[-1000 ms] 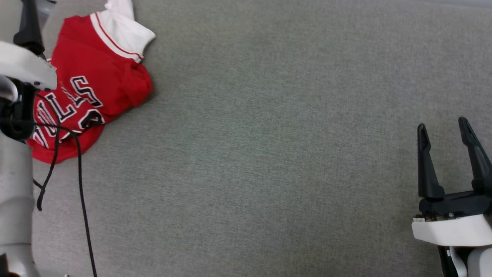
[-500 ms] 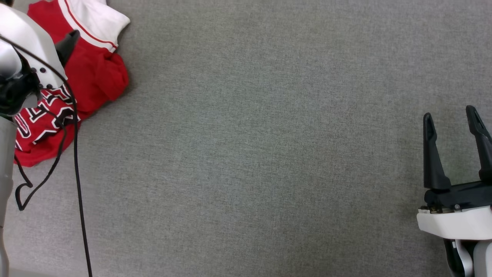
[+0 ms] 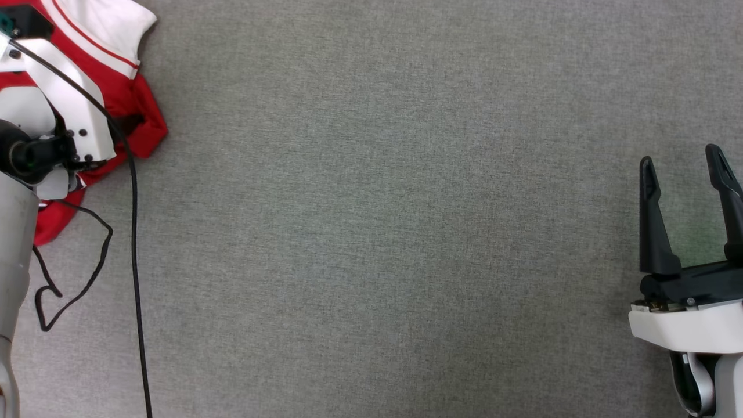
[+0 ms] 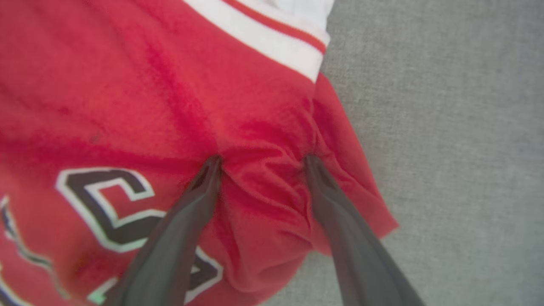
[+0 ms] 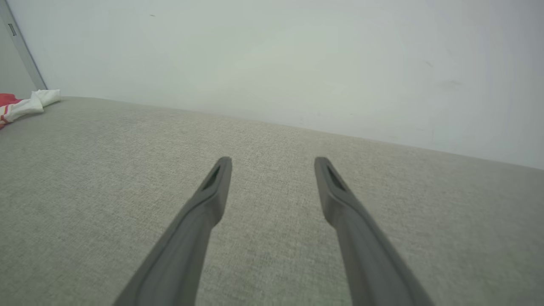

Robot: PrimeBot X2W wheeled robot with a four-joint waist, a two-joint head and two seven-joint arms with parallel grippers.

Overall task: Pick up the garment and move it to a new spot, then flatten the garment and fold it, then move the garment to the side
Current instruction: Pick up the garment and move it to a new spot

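Observation:
The garment (image 3: 146,123), red with a white red-striped sleeve, lies crumpled at the upper left of the head view, partly hidden under my left arm's white wrist housing (image 3: 64,110). In the left wrist view my left gripper (image 4: 261,159) is open, both fingertips (image 4: 212,165) pressed into the garment (image 4: 140,85), a bunched ridge of red cloth between them; black white-outlined lettering shows at the lower left. My right gripper (image 3: 682,159) stands open at the right edge over bare surface, holding nothing. The right wrist view shows that gripper (image 5: 273,160) and the garment (image 5: 21,105) far off at the left.
A grey fabric surface (image 3: 377,232) spreads across the whole work area. Black cables (image 3: 134,232) hang from my left arm over its left part. A pale wall (image 5: 297,55) rises behind the far edge in the right wrist view.
The head camera has shifted, sliding the garment toward the picture's upper left. My left wrist has swung over the garment and come down onto it. The right gripper stays open.

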